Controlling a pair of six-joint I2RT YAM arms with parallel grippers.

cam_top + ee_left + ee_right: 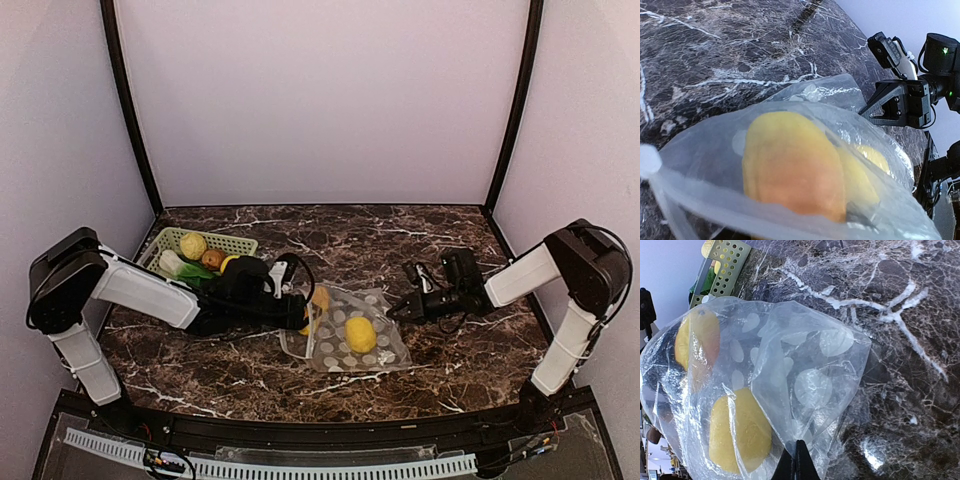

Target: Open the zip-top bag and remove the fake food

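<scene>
Table [400, 240]: dark marbled top.

Left rear corner: pale green slotted basket [236, 243], close to the left edge. It holds a yellow lemon-like piece [193, 244], an orange-brown piece [212, 259], a whitish piece [172, 263] and a green leafy piece [197, 276].

Left gripper [298, 308]: lies low over the table just right of the basket, at the left edge of the zip-top bag [385, 350]. Its fingers are not visible in any view. I cannot tell how far apart they stand or whether they hold anything. The left wrist view is filled by bag film with a yellow-orange piece [319, 298] right behind it.

Zip-top bag: lies flat around the table's middle, toward the near edge. It is clear with pale dots. The yellow-orange piece is at the left end, by the left gripper. A round yellow piece [360, 334] sits inside near the bag's middle.

Right gripper [398, 309]: at the bag's right rear corner. Its fingertips are pressed fully together, and a fold of the bag's film is pinched between them. The right wrist view shows the film bunching up from the tips.
</scene>
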